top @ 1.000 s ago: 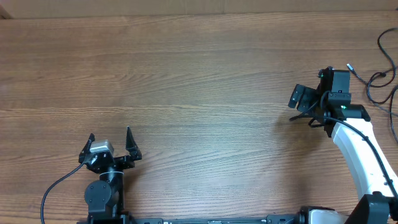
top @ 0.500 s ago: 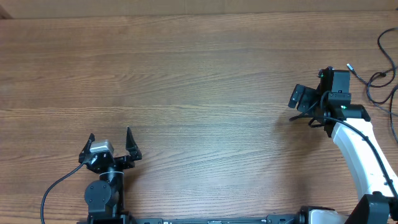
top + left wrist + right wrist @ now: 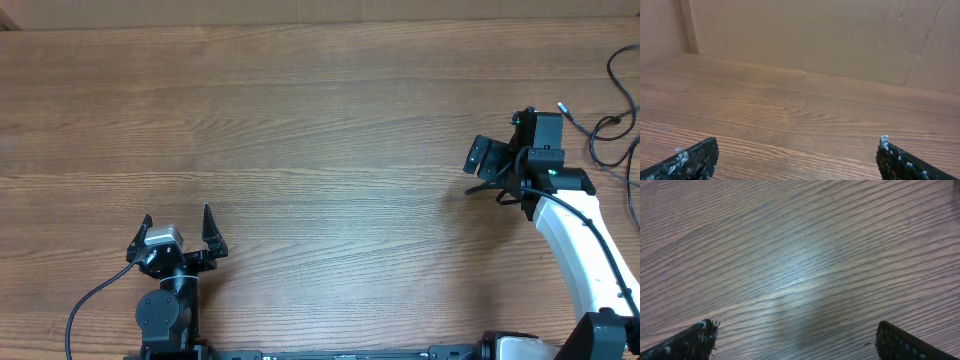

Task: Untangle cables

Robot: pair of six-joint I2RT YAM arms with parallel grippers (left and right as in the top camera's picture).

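- Overhead: left gripper at the near left, black tapered fingers spread wide, gripping nothing.
- Right gripper equally wide apart, empty, over bare wood.
- Thin black cables looped at the table's right edge, apart from both grippers.
- Brown streaked woodgrain; pale-flecked fingertips.

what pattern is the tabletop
The table has a brown wood grain, which shows best in the overhead view.
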